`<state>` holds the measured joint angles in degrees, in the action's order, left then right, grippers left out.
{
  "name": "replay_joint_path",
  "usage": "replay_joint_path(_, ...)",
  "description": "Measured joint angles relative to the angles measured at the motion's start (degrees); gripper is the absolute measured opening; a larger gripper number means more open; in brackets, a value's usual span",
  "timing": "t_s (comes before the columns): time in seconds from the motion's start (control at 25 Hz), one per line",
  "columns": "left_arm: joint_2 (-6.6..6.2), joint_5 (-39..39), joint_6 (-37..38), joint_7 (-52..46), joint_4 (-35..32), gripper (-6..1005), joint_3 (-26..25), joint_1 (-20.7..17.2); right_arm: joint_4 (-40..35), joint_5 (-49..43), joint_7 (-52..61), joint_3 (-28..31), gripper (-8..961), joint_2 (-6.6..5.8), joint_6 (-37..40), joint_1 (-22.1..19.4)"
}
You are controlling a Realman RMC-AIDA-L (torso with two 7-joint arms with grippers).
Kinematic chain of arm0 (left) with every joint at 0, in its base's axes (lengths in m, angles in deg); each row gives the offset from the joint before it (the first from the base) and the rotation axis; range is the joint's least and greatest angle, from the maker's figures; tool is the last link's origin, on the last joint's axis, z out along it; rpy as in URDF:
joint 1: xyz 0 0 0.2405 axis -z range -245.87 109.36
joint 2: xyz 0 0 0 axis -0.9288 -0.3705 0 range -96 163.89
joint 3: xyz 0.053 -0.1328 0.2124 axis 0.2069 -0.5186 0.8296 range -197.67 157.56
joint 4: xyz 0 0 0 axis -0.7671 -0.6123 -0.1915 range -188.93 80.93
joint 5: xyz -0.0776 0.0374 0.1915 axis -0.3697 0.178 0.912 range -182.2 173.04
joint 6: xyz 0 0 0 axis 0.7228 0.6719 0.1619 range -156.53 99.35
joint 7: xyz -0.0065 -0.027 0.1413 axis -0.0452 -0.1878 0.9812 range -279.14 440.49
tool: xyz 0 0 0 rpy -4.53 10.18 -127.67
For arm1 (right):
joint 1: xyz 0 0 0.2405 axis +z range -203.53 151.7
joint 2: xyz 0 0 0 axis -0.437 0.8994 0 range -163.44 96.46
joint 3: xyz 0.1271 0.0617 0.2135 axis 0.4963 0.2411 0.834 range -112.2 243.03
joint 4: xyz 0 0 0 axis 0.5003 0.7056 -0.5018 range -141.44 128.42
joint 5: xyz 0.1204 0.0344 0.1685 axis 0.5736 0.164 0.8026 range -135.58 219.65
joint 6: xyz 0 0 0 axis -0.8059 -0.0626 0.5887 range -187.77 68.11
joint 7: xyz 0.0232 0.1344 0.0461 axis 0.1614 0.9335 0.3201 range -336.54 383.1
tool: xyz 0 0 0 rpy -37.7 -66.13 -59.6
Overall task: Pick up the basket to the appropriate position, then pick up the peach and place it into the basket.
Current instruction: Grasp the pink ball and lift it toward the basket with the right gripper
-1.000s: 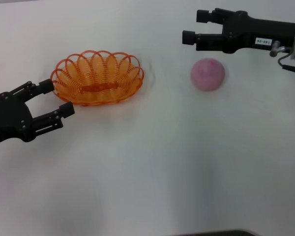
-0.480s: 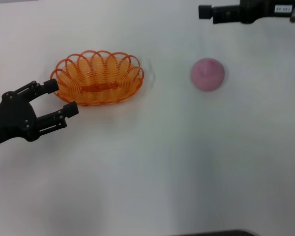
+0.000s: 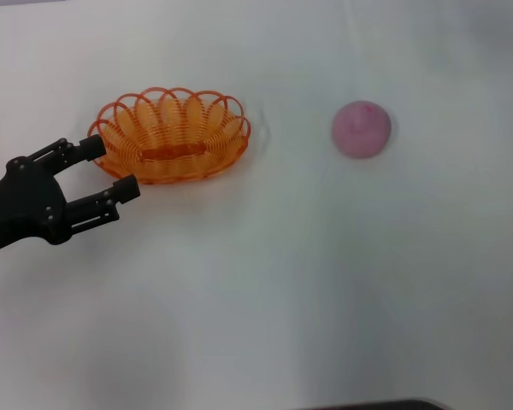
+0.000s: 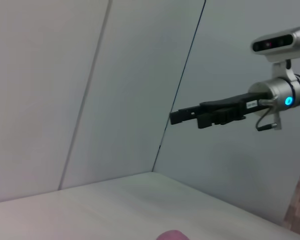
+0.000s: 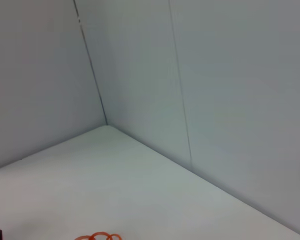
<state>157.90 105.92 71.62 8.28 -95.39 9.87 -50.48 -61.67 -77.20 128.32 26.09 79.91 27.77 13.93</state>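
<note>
The basket [image 3: 169, 135] is seen in the head view on the white table [image 3: 291, 282], left of centre and towards the far side, resting flat with its opening upward. It is orange, oval, with a scalloped rim of looped coils. Nothing is seen lying inside it. A sliver of its rim [image 5: 97, 236] is also caught at the edge of the right wrist view.

The peach [image 3: 361, 129] is noted on the table to the right of the basket, well apart from it, pink and round, untouched by either gripper. Its top [image 4: 172, 235] just shows at the edge of the left wrist view.

The left gripper [image 3: 109, 169] is recorded at the left edge of the head view, just beside the basket's near-left rim. Its jaws are spread, one black fingertip [image 3: 92, 147] lying against or just at the rim and the other a little nearer the camera; contact cannot be confirmed. Nothing is held between them.

The right gripper [image 4: 177, 116] is outside the head view; in the left wrist view it is seen raised high above the table, against the grey wall. Its jaws are spread. A small white label [image 4: 251, 104] is seen on its body; the writing is not legible.
</note>
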Motion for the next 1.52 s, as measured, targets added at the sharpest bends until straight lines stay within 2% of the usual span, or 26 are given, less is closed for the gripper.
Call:
replay_joint_path(0.36,-0.03,-0.35,0.16,0.09,0.08,844,0.16,0.17,-0.17,-3.49,1.48,-0.93,957,0.29,-0.30,2.05)
replay_joint_path(0.56,-0.06,-0.27,0.05,0.01,0.61,844,0.13,0.72,-0.70,-9.72,4.03,-2.74,956,0.73,-0.40,3.98)
replay_joint_path(0.92,-0.12,0.01,-0.15,-0.03,0.92,843,0.13,0.86,-0.32,-23.80,9.93,-8.49,955,2.43,-2.98,8.40)
replay_joint_path(1.28,-0.17,0.07,-1.36,0.02,1.80,843,0.13,0.88,0.69,-32.02,14.54,-14.00,954,3.57,-3.52,10.76)
replay_joint_path(1.52,-0.23,0.06,-1.99,0.10,2.28,844,0.13,1.09,2.24,-37.57,16.05,-14.91,954,4.32,-3.14,12.45)
